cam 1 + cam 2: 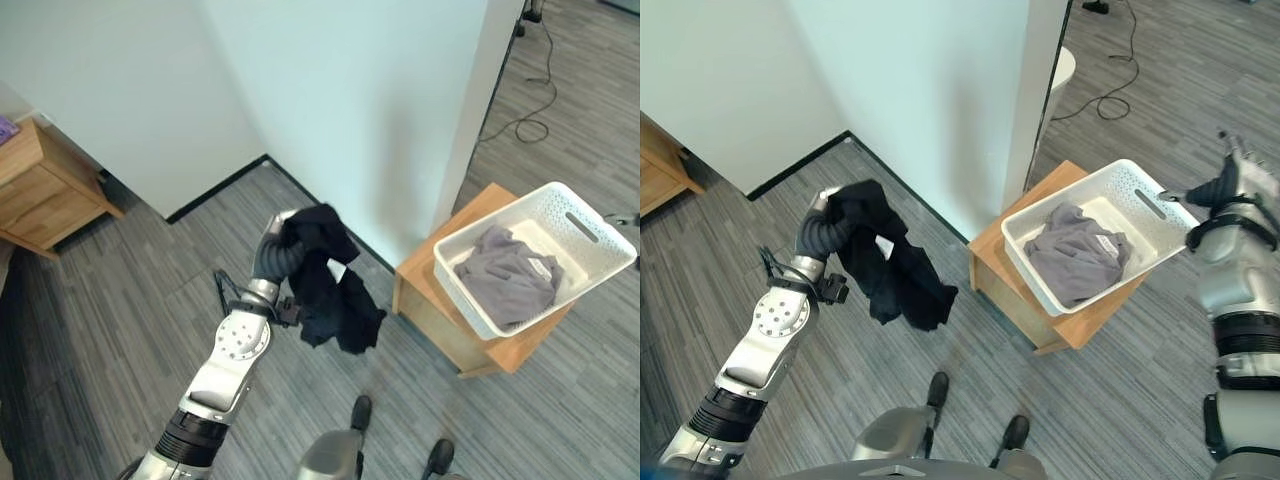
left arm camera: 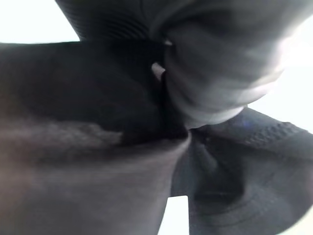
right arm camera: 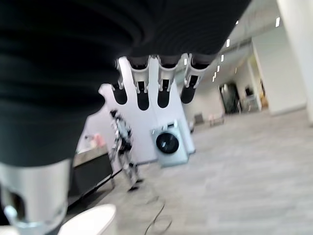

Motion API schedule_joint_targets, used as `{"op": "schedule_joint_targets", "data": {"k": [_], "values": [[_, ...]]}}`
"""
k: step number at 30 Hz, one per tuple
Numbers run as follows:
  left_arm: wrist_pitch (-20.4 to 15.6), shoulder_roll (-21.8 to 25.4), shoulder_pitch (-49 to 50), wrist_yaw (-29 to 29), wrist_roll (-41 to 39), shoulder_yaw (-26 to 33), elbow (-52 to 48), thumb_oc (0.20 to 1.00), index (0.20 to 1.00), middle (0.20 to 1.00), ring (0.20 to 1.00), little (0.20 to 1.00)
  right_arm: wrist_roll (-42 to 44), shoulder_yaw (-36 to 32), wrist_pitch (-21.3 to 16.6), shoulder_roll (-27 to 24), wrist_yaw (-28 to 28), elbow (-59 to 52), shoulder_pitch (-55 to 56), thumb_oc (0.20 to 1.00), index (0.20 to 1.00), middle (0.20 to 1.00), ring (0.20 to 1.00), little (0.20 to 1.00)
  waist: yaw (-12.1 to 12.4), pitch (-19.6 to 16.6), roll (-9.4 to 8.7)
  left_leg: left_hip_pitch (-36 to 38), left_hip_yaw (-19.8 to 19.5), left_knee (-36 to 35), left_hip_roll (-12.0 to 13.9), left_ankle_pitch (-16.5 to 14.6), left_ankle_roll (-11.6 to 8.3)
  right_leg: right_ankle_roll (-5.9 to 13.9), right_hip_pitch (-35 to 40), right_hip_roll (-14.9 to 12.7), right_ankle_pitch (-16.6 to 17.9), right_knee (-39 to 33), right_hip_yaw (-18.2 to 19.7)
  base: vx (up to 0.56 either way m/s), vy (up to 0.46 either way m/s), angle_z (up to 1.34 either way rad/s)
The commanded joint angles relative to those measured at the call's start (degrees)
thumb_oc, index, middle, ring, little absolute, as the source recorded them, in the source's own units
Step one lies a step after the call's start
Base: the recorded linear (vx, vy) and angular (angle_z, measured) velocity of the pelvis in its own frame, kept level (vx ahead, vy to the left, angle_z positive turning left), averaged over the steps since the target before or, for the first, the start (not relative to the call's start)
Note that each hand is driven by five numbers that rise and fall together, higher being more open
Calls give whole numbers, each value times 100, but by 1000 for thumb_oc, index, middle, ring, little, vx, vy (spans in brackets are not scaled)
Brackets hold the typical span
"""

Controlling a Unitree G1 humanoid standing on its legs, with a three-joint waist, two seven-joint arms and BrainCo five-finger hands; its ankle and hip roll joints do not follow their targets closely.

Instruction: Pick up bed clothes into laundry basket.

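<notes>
A black garment (image 1: pixel 885 265) hangs bunched from the left hand (image 1: pixel 823 226), held up in the air over the grey plank floor (image 1: pixel 120 330), with most of the cloth drooping below and toward the robot's right; the hand itself is buried in the folds, so I cannot tell how its fingers sit on the fabric (the left wrist view is dark cloth pressed close, nothing more readable). Well apart to the right, the white laundry basket (image 1: pixel 1180 232) rests tilted on a low wooden table (image 1: pixel 990 255) by the foot of a white wall (image 1: pixel 380 110), and a grey garment (image 1: pixel 1075 255) already lies inside it. The right hand (image 1: pixel 1240 180) is raised just beside the basket's far rim, and in its own wrist view the fingers (image 3: pixel 151 83) are straight and hold nothing. The main risk, as I judge it, is the long trailing part of the black cloth: it could catch on the table corner or drape over the basket's near rim instead of falling in, and a loose hold could let it slip to the floor on the way across. The basket also looks to overhang the table edge, so a nudge might tip it. A wooden cabinet (image 1: pixel 45 190) stands cut off at the far left.
</notes>
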Motion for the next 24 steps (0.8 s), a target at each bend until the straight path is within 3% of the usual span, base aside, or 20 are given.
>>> {"op": "schedule_joint_targets", "data": {"k": [1, 10, 17, 24], "values": [[-488, -55, -805, 151, 187, -335, -38, 200, 200, 200, 200, 200, 125, 517, -125, -518, -141, -148, -413, 1000, 1000, 1000, 1000, 1000, -113, -618, -278, -239, 87, 2, 111, -115, -325, 254, 254, -404, -99, 92, -182, 11, -1, -16], [-344, -501, -2843, 438, 493, -1109, 742, 200, 200, 200, 200, 200, 121, 1312, -36, -662, -52, 103, -1268, 1000, 1000, 1000, 1000, 1000, -597, -726, -115, 0, 311, 2, 144, -237, -288, 282, 303, -443, -43, 92, 5, 24, 19, -16], [-163, -729, -3963, 723, 964, -1290, 1559, 200, 200, 200, 200, 200, 102, 1704, -6, -729, -57, -105, -1900, 1000, 1000, 1000, 1000, 1000, -866, -749, -42, 71, 469, 2, 181, -307, -266, 299, 232, -437, 10, 92, 183, 19, 22, -20], [173, -743, -5409, 1066, 1448, -1600, 3054, 200, 200, 200, 200, 200, 423, 2016, -67, -569, -75, -427, -2633, 1000, 1000, 1000, 1000, 1000, -1143, -739, -20, 73, 628, 2, 208, -359, -223, 341, 73, -427, 80, 92, 384, 18, 18, -13]]}}
